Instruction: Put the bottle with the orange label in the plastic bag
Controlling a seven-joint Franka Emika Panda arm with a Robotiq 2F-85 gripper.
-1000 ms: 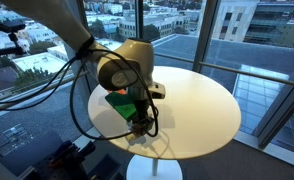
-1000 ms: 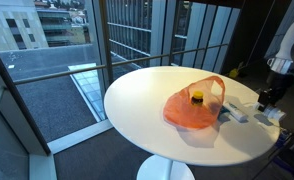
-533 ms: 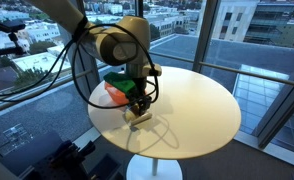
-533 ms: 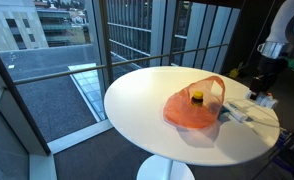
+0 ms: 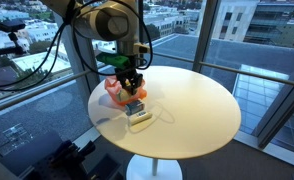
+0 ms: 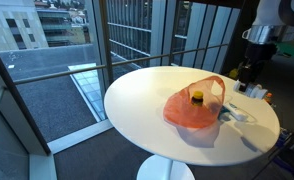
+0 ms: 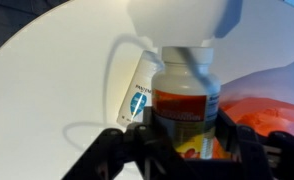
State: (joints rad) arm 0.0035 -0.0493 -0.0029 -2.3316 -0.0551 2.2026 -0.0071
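Observation:
My gripper point(image 7: 187, 142) is shut on the white bottle with the orange label point(image 7: 186, 100) and holds it above the round white table point(image 5: 192, 100). The orange plastic bag point(image 6: 192, 110) lies open on the table, with a yellow-capped item point(image 6: 197, 97) showing inside it. In both exterior views the gripper point(image 5: 134, 86) point(image 6: 249, 74) hangs over the table near the bag point(image 5: 114, 88). In the wrist view the bag point(image 7: 277, 95) lies just to the right of the bottle.
A small white box with a blue logo point(image 7: 142, 95) lies on the table under the gripper; it also shows in both exterior views point(image 5: 140, 120) point(image 6: 237, 112). Glass walls and railings surround the table.
The gripper has risen from the table with the bottle and moved toward the bag. The white box now lies uncovered on the table.

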